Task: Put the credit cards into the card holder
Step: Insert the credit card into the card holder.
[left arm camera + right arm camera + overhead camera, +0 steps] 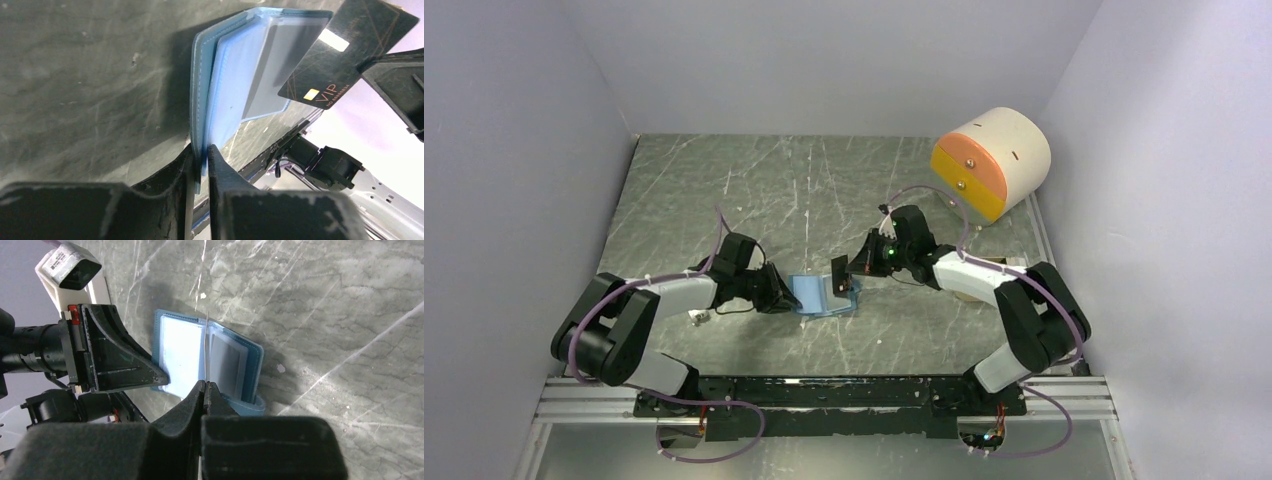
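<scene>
table [824, 180]: grey marbled top with pale walls on three sides; both arms are mounted at its near edge.
drum [1004, 150]: cream, lying on its side in the far right corner, its orange-yellow drawer fronts facing the middle of the table.
left arm: reaches in from the near left corner towards the middle, forearm low over the table.
right arm: reaches in from the near right corner, wrist turned towards the left arm.
left end effector [200, 152]: fingers drawn together and clamped on the edge of one blue cover of the card holder, one finger on each side of it.
right end effector [205, 385]: fingers pressed together, pinching the credit card by one edge, so that its own camera sees the card edge-on.
card holder [180, 355]: blue, lying open near the middle of the table, a little towards the near edge, between the two end effectors; pale inner sleeves face up, and a greyish rectangle shows inside the sleeve on the half away from the left end effector.
credit card [345, 55]: black with gold "VIP" lettering and a white strip, held upright over the open card holder near its fold; whether its lower edge touches a sleeve cannot be told.
small white piece [696, 318]: on the table just beside the left arm's forearm, towards the near left corner.
</scene>
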### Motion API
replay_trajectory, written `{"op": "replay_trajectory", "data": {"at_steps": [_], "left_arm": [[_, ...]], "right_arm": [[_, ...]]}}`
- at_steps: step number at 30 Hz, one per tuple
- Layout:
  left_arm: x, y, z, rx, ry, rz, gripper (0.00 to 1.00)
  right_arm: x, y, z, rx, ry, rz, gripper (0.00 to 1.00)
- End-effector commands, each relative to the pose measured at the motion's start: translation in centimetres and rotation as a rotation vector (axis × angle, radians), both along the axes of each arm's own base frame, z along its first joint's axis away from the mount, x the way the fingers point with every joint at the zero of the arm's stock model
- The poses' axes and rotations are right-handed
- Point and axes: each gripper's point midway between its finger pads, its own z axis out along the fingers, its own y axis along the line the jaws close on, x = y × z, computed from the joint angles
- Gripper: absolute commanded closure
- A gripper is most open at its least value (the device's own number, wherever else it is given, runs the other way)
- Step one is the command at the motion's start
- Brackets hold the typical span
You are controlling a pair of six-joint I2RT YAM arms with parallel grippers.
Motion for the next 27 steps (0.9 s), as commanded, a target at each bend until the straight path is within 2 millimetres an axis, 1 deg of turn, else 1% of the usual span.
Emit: {"op": "replay_trajectory", "data": {"at_steps": [1,4,6,9,11,13,17,21,26,27], "left_arm": [[-0.3,0.8,-1.3,0.074,0.016,-0.009,0.79],[-0.3,1.0,-1.4,0.084,0.018,-0.010,0.76],[-0.4,1.0,-1.2,0.081,0.013,-0.014,0.74],[-0.7,0.7,-0.8,0.040,0.020,-0.031,0.73],[-0.9,0.8,-0.8,0.015,0.031,-0.031,0.73],[-1.1,1.1,-0.6,-0.003,0.030,-0.027,0.73],[-1.4,1.2,-0.1,-0.035,0.016,-0.034,0.73],[-1.5,1.1,0.2,-0.064,0.010,-0.040,0.75],[-1.7,1.6,0.1,-0.044,0.007,-0.032,0.80],[-1.7,1.7,0.1,-0.040,0.005,-0.032,0.82]], "right_arm": [[-0.2,0.8,-0.7,0.033,-0.019,0.033,1.00],[-0.6,1.0,-1.5,0.046,0.005,0.054,1.00],[-0.7,0.9,-2.1,0.034,0.012,0.051,1.00],[-0.8,0.1,-3.2,-0.025,0.012,0.043,1.00],[-1.0,-0.8,-4.3,-0.080,0.020,0.039,1.00],[-1.3,-1.3,-5.0,-0.106,0.027,0.038,1.00],[-1.8,-1.6,-5.5,-0.110,0.035,0.045,1.00],[-1.9,-1.6,-5.6,-0.111,0.034,0.048,1.00],[-1.9,-2.0,-5.9,-0.134,0.033,0.045,1.00],[-1.9,-2.0,-6.0,-0.136,0.033,0.043,1.00]]}}
